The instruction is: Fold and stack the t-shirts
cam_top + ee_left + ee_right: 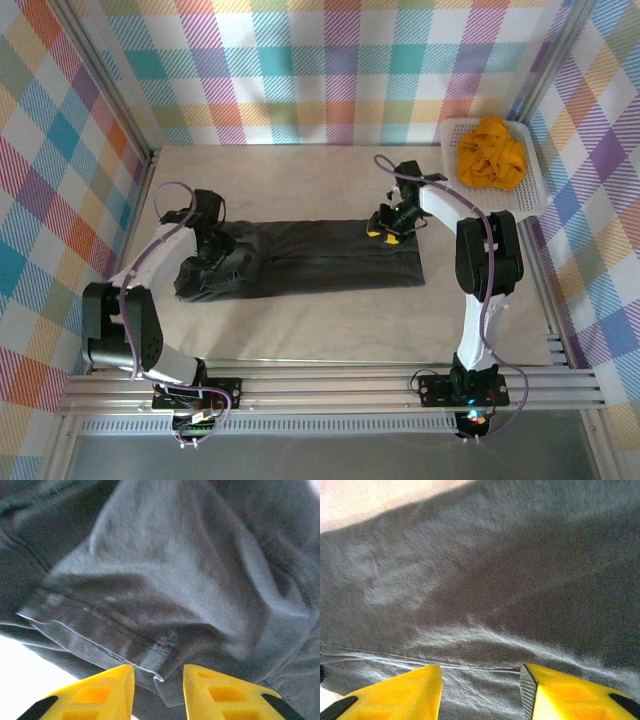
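- Shirts: the grey t-shirt (330,260) lies on the table (300,170) as a long strip folded lengthwise, flat at its right end and bunched at its left.
- The orange t-shirt (490,152) sits crumpled in the white basket (530,195) at the far right corner, well apart from the grey one.
- The left hand (213,243) is above the bunched end; its wrist view shows the yellow fingers (100,695) apart, a hem corner lying in the gap.
- The right hand (385,228) rests at the strip's far edge near its right end, fingers (570,695) partly open over flat cloth.
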Robot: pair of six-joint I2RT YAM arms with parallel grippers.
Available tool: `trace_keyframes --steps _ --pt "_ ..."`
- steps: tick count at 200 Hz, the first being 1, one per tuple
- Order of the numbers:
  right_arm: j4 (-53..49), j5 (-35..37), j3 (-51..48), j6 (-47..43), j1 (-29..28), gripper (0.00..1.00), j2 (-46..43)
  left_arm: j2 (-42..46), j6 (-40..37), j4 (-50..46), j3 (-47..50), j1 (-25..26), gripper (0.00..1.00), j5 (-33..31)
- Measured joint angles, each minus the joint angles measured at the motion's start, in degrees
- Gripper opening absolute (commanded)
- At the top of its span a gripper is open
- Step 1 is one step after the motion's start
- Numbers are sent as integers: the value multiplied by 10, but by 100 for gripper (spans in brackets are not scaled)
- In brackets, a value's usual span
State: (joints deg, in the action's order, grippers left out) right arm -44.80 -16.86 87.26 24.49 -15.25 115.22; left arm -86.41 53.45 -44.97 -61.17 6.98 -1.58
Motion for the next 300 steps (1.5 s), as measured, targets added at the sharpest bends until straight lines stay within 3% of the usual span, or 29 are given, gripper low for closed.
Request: trace_keyframes --steps 33,71,117,149,167,185,214,250,261,282,300 --pt "-40 36 88 -22 10 43 64 -128 45 17 -37 2 32 12" --pt "-80 81 111 -24 17 41 113 -283 59 -24 -200 -1 30 22" --pt "-37 108 -76 51 -17 41 -3 -475 45 -43 -507 12 30 45" --pt "9 87 -225 149 -101 41 -104 -638 23 -14 -774 56 31 82" --pt "44 55 -272 211 -156 41 -134 -699 23 35 -860 93 31 104" --pt "81 16 -287 270 -195 42 -137 -722 30 96 -877 127 32 127" --pt "125 -55 -267 349 -222 42 -106 -749 51 180 -896 155 44 158" --pt "140 -57 -266 394 -225 50 -115 -753 43 167 -930 156 66 158" --pt "132 -44 -280 403 -220 54 -146 -737 27 140 -926 154 68 147" --pt "113 -22 -318 406 -198 55 -245 -647 2 97 -835 156 67 125" --pt "104 -12 -353 385 -165 54 -335 -481 -12 92 -637 158 65 114"
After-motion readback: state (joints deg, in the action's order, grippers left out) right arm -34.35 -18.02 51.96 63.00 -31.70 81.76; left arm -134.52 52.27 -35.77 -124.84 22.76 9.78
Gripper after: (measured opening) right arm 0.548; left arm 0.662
